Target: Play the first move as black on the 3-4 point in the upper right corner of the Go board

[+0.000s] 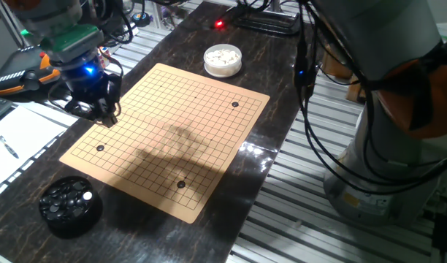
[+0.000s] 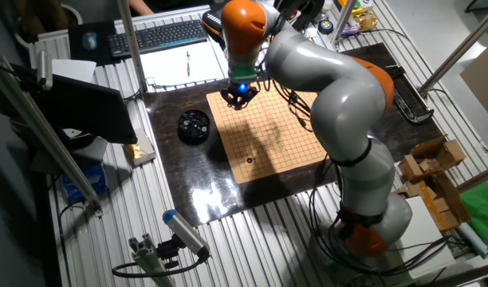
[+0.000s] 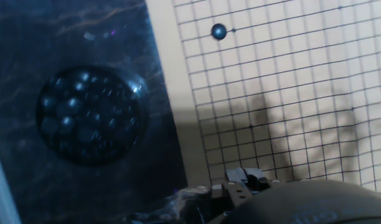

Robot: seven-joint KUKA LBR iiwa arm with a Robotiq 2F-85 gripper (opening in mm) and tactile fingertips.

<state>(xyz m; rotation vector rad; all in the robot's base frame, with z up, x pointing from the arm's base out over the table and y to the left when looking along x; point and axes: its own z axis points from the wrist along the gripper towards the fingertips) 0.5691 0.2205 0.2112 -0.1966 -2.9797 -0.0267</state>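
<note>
The wooden Go board (image 1: 172, 109) lies on the dark table. Three black stones sit on it near corners: one at the right (image 1: 235, 104), one at the left (image 1: 100, 147), which also shows in the hand view (image 3: 218, 31), and one at the front (image 1: 181, 185). My gripper (image 1: 109, 118) hangs high over the board's left side. Its fingers stand close together and look shut. I cannot see whether a stone sits between the tips. The gripper also shows in the other fixed view (image 2: 240, 102) and at the bottom of the hand view (image 3: 240, 180).
A black bowl of black stones (image 1: 70, 207) stands off the board's near left corner and shows in the hand view (image 3: 91, 115). A white bowl of white stones (image 1: 223, 60) stands behind the board. Cables and the arm's base (image 1: 384, 168) are at the right.
</note>
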